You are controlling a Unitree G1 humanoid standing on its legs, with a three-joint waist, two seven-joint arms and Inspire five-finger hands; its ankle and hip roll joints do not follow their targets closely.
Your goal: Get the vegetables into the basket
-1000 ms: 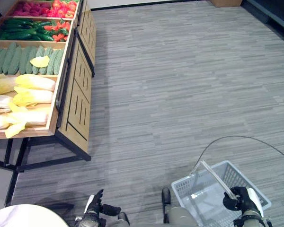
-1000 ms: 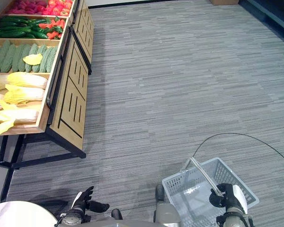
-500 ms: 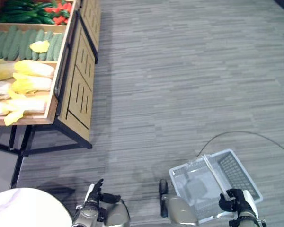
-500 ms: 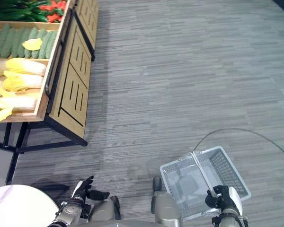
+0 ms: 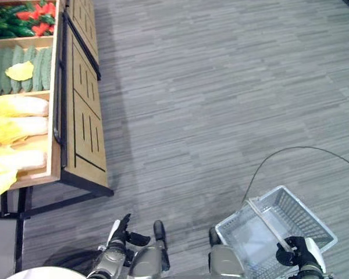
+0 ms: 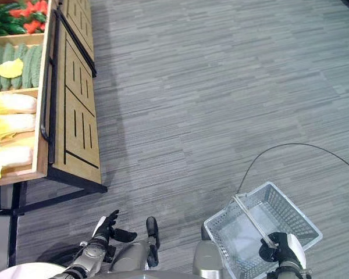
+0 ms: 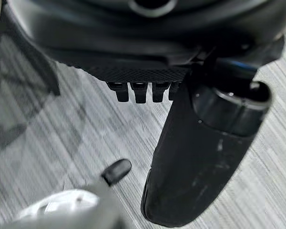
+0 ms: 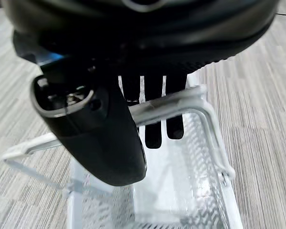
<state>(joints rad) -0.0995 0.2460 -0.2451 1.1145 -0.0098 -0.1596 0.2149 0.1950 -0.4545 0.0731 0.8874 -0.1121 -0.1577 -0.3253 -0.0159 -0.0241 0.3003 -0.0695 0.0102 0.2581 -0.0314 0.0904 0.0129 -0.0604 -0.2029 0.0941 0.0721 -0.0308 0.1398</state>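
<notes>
The basket [image 5: 291, 218] is pale, perforated plastic with a smooth, slightly glossy handle [image 8: 171, 106]. The produce stand [image 5: 81, 110] is light matt wood on dark metal framing, and the floor [image 5: 221, 87] looks like matt, finely striped grey carpet.

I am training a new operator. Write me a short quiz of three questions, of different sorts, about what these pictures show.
1. True or false: vegetables already lie in the basket.
2. Multiple choice: what is the right hand doing? A. resting on the floor; B. holding the basket's handle; C. reaching into the wooden stand.
3. Fill in the missing word: the pale yellow cabbages lie in the wooden stand, which is on the robot's ____ side.

Key
1. False: the basket is empty.
2. B: its fingers curl round the handle.
3. Left, on the same side as the left hand, which is open and holds nothing.
</notes>
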